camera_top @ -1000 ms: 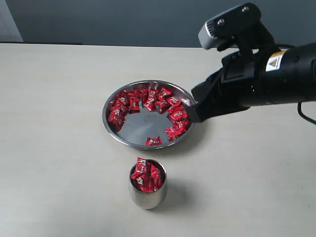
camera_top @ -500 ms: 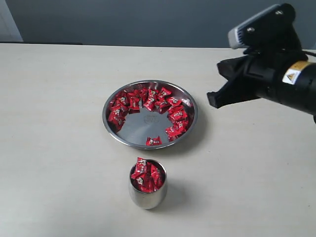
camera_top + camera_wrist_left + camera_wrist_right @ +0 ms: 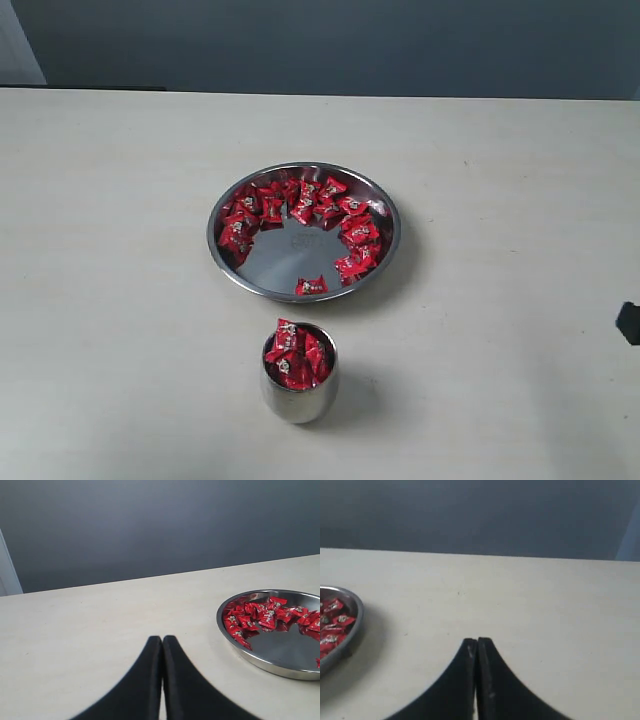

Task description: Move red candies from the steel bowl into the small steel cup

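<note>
The steel bowl (image 3: 372, 262) lies mid-table with red candies (image 3: 356, 233) ringed along its far and right sides and one near its front rim. The small steel cup (image 3: 298, 397) stands in front of it, heaped with red candies (image 3: 296, 356). My right gripper (image 3: 477, 641) is shut and empty over bare table to the right of the bowl (image 3: 351, 630); only a dark tip (image 3: 629, 322) of it shows at the exterior view's right edge. My left gripper (image 3: 162, 639) is shut and empty, well above the table left of the bowl (image 3: 260, 664), and is outside the exterior view.
A beige table (image 3: 120, 300) carries everything, with a dark grey wall (image 3: 320, 45) behind its far edge. A pale strip (image 3: 18, 45) stands at the far left corner.
The right arm has drawn back from the bowl's right rim, to the right and down, leaving the exterior view except for a small dark tip. Bowl, cup and candies have not moved.
</note>
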Controlling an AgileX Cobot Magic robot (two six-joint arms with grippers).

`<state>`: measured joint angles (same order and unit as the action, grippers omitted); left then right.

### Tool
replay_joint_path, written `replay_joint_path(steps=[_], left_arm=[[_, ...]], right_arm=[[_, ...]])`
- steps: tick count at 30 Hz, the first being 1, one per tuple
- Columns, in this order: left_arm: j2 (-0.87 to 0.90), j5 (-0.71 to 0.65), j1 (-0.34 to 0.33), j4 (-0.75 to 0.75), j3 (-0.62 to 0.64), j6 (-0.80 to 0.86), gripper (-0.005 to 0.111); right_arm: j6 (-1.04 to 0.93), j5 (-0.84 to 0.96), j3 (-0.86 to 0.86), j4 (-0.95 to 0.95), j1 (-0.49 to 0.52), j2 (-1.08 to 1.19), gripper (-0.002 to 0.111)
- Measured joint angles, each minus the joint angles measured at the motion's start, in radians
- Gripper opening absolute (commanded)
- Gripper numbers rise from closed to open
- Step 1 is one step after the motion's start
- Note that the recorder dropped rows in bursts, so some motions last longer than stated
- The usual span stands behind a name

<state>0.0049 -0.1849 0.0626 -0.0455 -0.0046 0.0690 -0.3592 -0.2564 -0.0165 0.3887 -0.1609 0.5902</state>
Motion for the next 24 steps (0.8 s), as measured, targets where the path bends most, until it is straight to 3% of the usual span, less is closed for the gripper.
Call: replay_joint_path(steps=[7,14,24], left_arm=[[0.0,0.0,0.0,0.0,0.0,0.0,0.002],[0.0,0.0,0.0,0.0,0.0,0.0,0.002],[0.0,0.0,0.0,0.0,0.0,0.0,0.002]], right_arm=[[-0.104,0.301,0.009,0.0,0.097,-0.285,0.0],[-0.042,0.563,0.009,0.003,0.228,-0.548,0.0],[-0.005,0.627,0.009,-0.013,0.306,-0.583,0.0]])
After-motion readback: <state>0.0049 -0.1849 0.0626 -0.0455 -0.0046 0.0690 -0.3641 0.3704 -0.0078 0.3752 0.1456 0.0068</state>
